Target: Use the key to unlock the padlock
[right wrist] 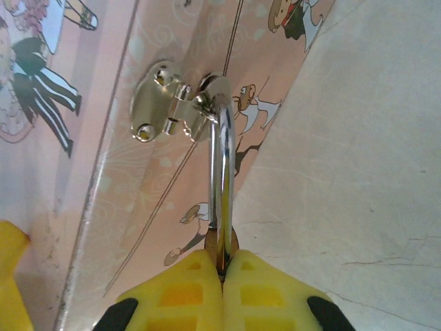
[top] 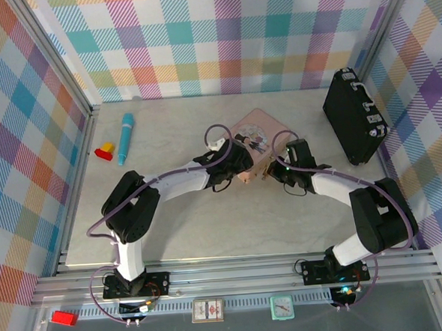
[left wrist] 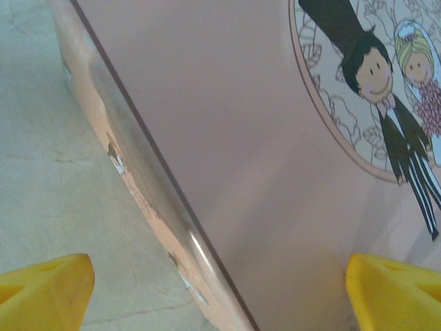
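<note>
Pale marble-look table [top: 210, 234] — pastel plaid walls [top: 228, 37] (aluminium frame [top: 235, 273] in front).

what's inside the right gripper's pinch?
The padlock: its shackle runs from the hasp on the pink tin down into the shut right gripper. The yellow fingers cover nearly all its body, keyhole included.

Top camera looks down from behind me onto the counter [top: 210, 226]; both wrist cameras sit close against the shared pink tin [top: 260, 125].
</note>
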